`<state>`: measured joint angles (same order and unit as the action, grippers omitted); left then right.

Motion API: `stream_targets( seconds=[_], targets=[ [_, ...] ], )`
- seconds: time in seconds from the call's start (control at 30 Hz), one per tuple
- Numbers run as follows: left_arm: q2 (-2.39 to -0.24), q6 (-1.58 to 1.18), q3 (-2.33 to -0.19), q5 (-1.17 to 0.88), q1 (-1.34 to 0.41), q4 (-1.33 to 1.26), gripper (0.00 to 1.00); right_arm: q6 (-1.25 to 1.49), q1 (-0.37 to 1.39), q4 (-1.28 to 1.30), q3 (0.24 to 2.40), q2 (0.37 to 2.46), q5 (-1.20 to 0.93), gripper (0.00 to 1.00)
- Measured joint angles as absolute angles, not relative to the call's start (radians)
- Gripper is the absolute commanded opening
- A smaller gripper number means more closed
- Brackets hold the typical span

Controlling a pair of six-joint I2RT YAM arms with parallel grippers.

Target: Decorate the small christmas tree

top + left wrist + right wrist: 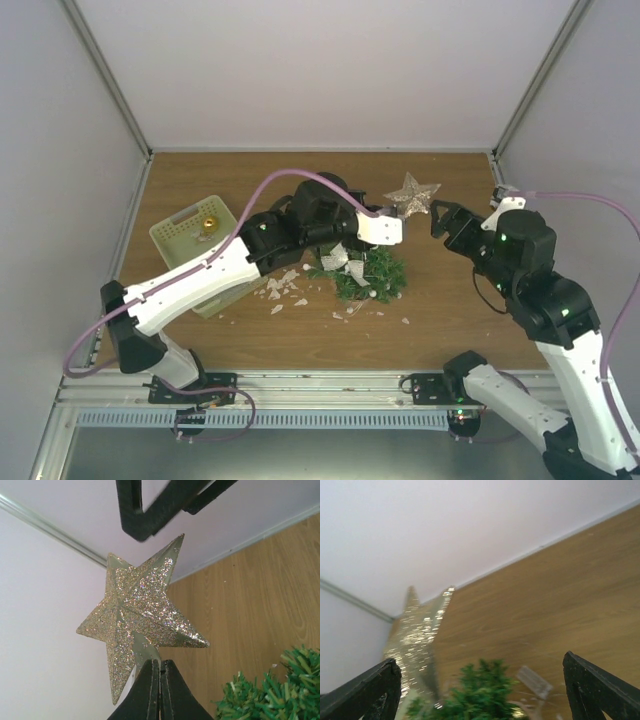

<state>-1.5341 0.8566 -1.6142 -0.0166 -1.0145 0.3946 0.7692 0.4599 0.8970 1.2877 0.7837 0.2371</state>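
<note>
a pale green tray (172, 243) sits by the left edge of the wooden table (470, 320), a gold ball (209, 225) inside it. white scraps (281, 290) lie on the bare wood just right of the tray. the left claw (160, 667) is pinched together on the base of a glittery star (140, 625), held off the surface. the small christmas tree (368, 272) is near mid-table, just nearside of the star, with a silver bow (345, 262) on it. the right claw (480, 662) is spread wide and empty, facing the star from the right without touching it.

light: even, diffuse; shadows soft | glare: star (137, 630) glitter | blur: right wrist view smeared
</note>
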Motion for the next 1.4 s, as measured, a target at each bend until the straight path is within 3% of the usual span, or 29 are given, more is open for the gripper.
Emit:
stream_targets(
  seconds=[0.43, 0.77, 1.1, 1.4],
  targets=[
    [-1.436, 0.862, -1.545, -0.252, -0.802, 0.436, 0.00, 0.785, 0.422, 0.650, 1.272, 0.856, -0.143, 0.87],
    [-1.427, 0.895, -1.510, -0.406, -0.751, 0.477, 0.00, 0.767, 0.214, 0.580, 1.187, 0.937, -0.493, 0.82],
    [-1.428, 0.917, -1.523, -0.469, -0.750, 0.504, 0.00, 0.754, 0.196, 0.525, 1.185, 0.975, -0.674, 0.72],
    [-1.460, 0.917, -1.554, -0.502, -0.750, 0.499, 0.00, 0.736, 0.196, 0.514, 1.174, 0.988, -0.770, 0.53]
  ],
)
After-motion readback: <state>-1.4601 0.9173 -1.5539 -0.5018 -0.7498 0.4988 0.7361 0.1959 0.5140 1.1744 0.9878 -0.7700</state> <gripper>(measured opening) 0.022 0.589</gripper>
